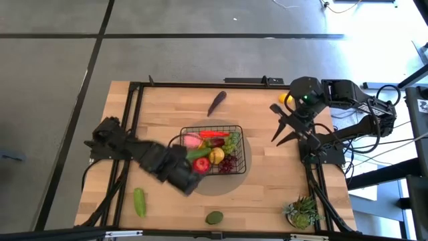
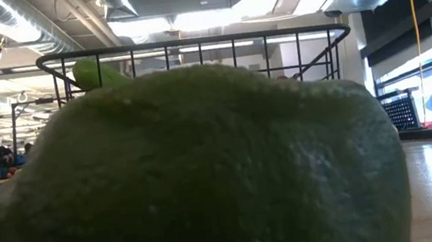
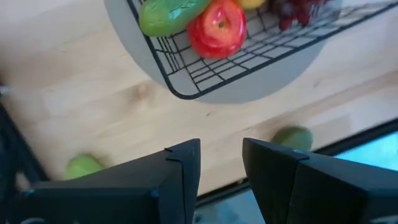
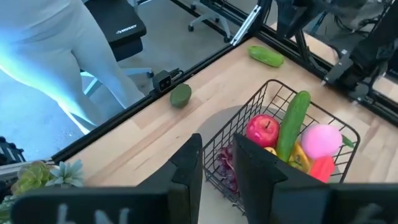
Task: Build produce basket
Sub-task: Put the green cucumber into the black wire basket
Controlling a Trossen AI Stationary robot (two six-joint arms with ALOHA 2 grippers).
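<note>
The black wire basket (image 1: pixel 239 155) stands mid-table on a grey round mat (image 1: pixel 224 182). It holds a red apple (image 3: pixel 216 30), a cucumber (image 4: pixel 292 121), a pink peach (image 4: pixel 321 139), a lemon (image 1: pixel 217 156), a chilli (image 1: pixel 212 134) and dark red grapes (image 1: pixel 229 165). My left gripper (image 3: pixel 221 149) hovers open above the table by the basket's near left corner (image 1: pixel 189 182), pointing steeply down, with nothing between its fingers. My right gripper (image 1: pixel 274 125) is raised at the table's right, open and empty, looking toward the basket (image 4: pixel 217 146).
Loose on the wood lie a purple eggplant (image 1: pixel 217 102) at the far side, a cucumber (image 1: pixel 139 201) near left, and a round green fruit (image 1: pixel 214 217) at the near edge that fills the low view (image 2: pixel 207 174). A lemon (image 1: pixel 287 99) lies behind my right arm. A potted plant (image 1: pixel 302 211) stands near right.
</note>
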